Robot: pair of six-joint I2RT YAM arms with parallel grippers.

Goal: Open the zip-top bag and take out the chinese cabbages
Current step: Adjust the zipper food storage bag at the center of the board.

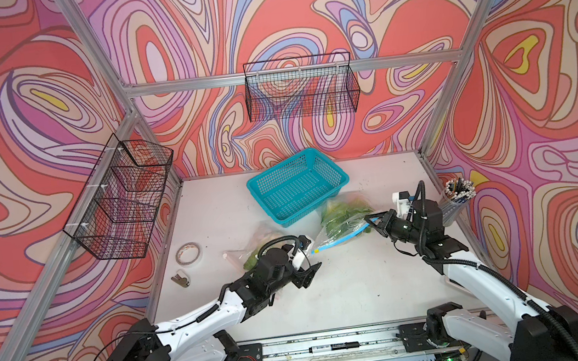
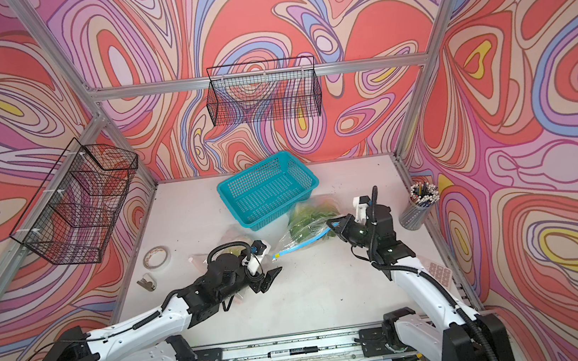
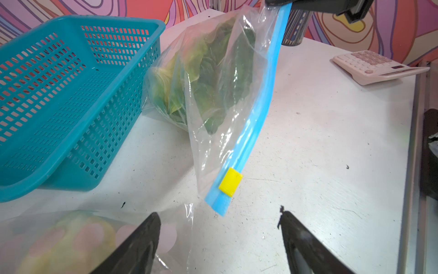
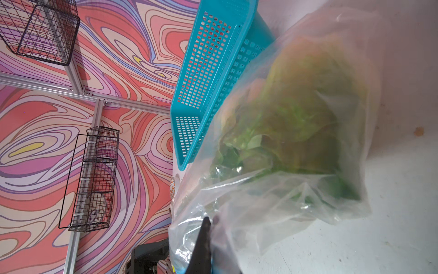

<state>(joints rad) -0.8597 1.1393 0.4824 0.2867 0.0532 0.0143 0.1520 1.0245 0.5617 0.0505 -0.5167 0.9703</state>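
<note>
Just ahead of the spread left gripper [image 3: 218, 212] hangs the yellow slider [image 3: 230, 182]; the right gripper [image 1: 372, 220] pinches the zip-top bag [image 3: 211, 147] at its zip strip.

Got the plastic basket [image 1: 295, 188] sitting mid-back on the table [image 1: 348, 293]. Zip-top bag [image 1: 323, 236] right up against its front-right corner, chinese cabbages [image 1: 341, 216] inside. One end of the bag's zip strip up off the table in the right gripper [image 1: 371, 219], other end with the slider [image 1: 314, 250] hanging down toward the left gripper [image 1: 313, 273], just apart from it. Second bag [image 1: 254, 244] left of that, partly under the left arm. Tape roll [image 1: 188, 254] further left. Pencil cup [image 1: 456, 203] over at the right edge, calculator [image 3: 376, 66] in front of it. Side wire rack [image 1: 123, 200] up on the left wall, back wire rack [image 1: 301, 87] on the back wall.
</note>
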